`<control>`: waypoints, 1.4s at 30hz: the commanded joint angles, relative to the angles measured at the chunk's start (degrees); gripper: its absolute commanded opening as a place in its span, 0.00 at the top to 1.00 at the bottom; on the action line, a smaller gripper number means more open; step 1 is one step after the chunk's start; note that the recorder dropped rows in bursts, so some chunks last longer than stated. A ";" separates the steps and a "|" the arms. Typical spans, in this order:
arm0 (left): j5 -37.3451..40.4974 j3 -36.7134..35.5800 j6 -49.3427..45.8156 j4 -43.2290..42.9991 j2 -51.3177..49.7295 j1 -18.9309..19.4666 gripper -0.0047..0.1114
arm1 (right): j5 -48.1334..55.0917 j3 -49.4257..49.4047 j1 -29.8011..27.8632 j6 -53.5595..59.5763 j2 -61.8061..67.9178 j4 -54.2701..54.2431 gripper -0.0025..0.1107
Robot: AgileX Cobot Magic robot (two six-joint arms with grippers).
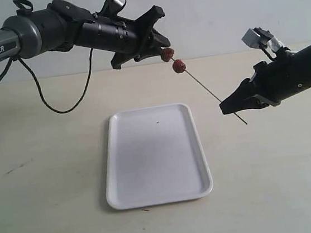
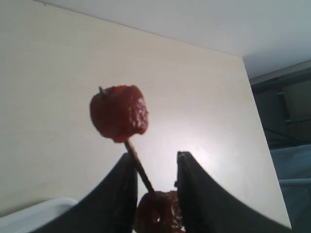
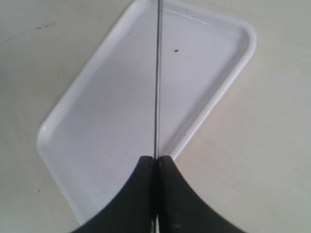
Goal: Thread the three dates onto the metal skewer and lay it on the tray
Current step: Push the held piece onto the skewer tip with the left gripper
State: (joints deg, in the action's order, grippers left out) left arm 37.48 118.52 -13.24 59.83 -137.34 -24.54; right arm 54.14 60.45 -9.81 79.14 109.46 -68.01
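Note:
The metal skewer (image 1: 209, 92) slants in the air above the table, and my right gripper (image 1: 223, 109) is shut on its lower part; in the right wrist view the skewer (image 3: 157, 77) runs straight out from the closed right gripper (image 3: 156, 159). Two dates sit near the upper end. One date (image 1: 179, 66) (image 2: 119, 112) hangs free on the skewer (image 2: 141, 167). The other date (image 1: 166, 54) (image 2: 160, 213) sits between the fingers of my left gripper (image 1: 164, 50) (image 2: 155, 155), which is shut on it. A third date is out of view. The white tray (image 1: 149, 162) (image 3: 112, 116) lies below, holding nothing.
A black cable (image 1: 58, 102) droops from the left arm onto the pale table. The tray carries a tiny dark speck (image 1: 157, 122) (image 3: 175, 49). The back wall is plain.

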 commanded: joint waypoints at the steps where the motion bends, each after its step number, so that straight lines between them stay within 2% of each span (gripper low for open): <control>1: 0.29 0.13 -1.26 0.27 0.73 -0.06 0.58 | -0.06 -0.04 0.15 0.19 -0.64 -0.79 0.98; 2: 0.29 0.13 -1.26 0.27 0.73 -0.06 0.53 | -0.06 -0.04 0.15 0.30 -0.64 -0.79 0.98; 4: 0.17 0.13 -1.26 0.16 0.73 -0.06 0.48 | -0.06 -0.04 0.15 0.30 -0.64 -0.79 0.98; 27: -0.51 0.13 -1.26 -1.26 0.73 -0.06 0.48 | 0.47 -0.04 0.01 -0.05 -2.14 2.60 0.98; 42: -0.40 0.13 -1.16 -1.73 0.73 0.05 0.48 | -0.98 -0.27 0.01 -4.51 -5.05 7.85 0.98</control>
State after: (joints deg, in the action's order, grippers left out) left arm 37.16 118.52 -14.37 58.13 -137.34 -24.54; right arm 52.98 60.45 -9.81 74.91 105.94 -60.35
